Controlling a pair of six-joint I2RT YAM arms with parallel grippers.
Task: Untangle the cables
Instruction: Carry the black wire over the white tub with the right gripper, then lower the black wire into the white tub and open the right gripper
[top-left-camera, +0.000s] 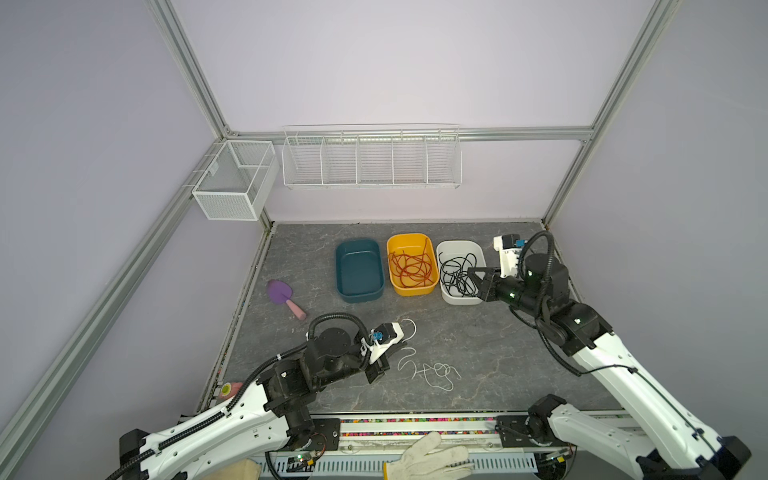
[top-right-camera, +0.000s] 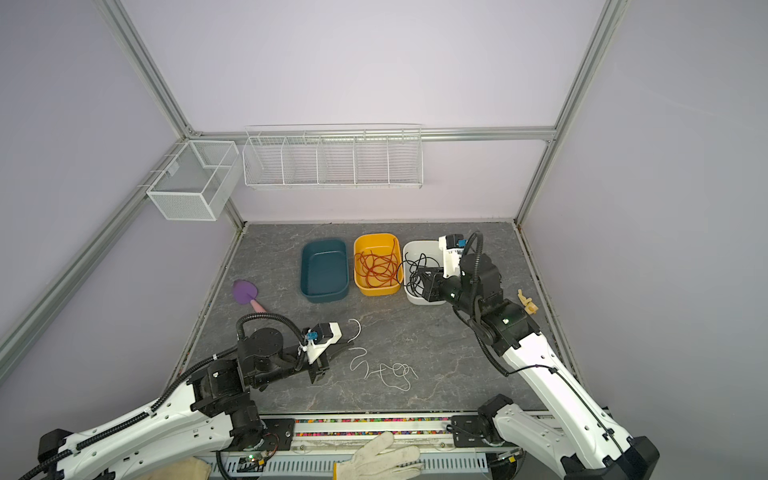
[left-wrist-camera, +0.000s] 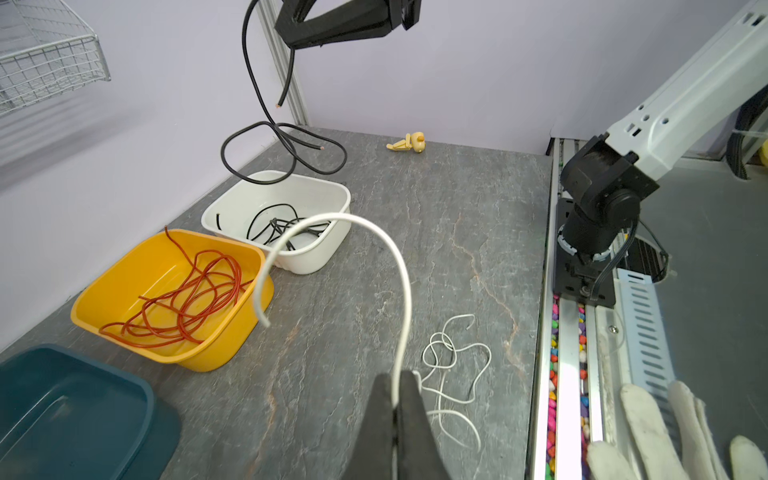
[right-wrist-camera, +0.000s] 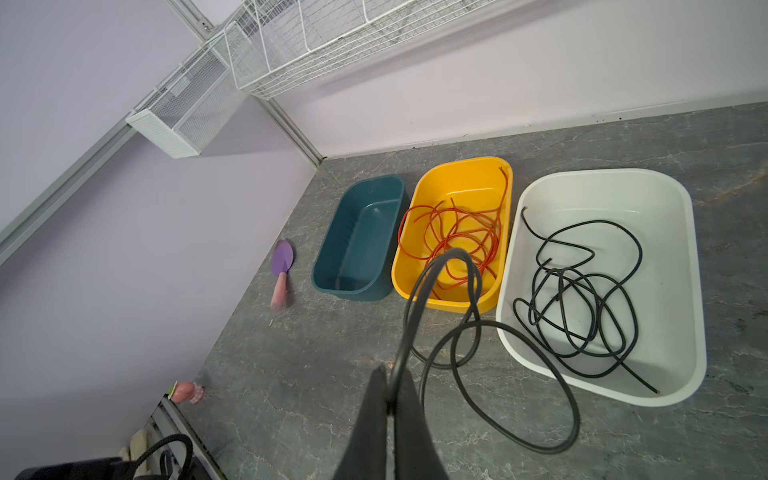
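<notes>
Jaws of left gripper (left-wrist-camera: 399, 386) pinch a white cable (left-wrist-camera: 405, 291) near the worktop's (top-left-camera: 498, 353) front edge; right gripper (right-wrist-camera: 390, 374) clamps a black cable (right-wrist-camera: 455, 252) aloft.

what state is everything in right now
left gripper: shut on a white cable
right gripper: shut on a black cable
rest of the white cable: tangled, on the worktop
teal bin: empty
yellow bin: holds red cables
white bin: holds black cables
scoop: lying flat, untouched
</notes>
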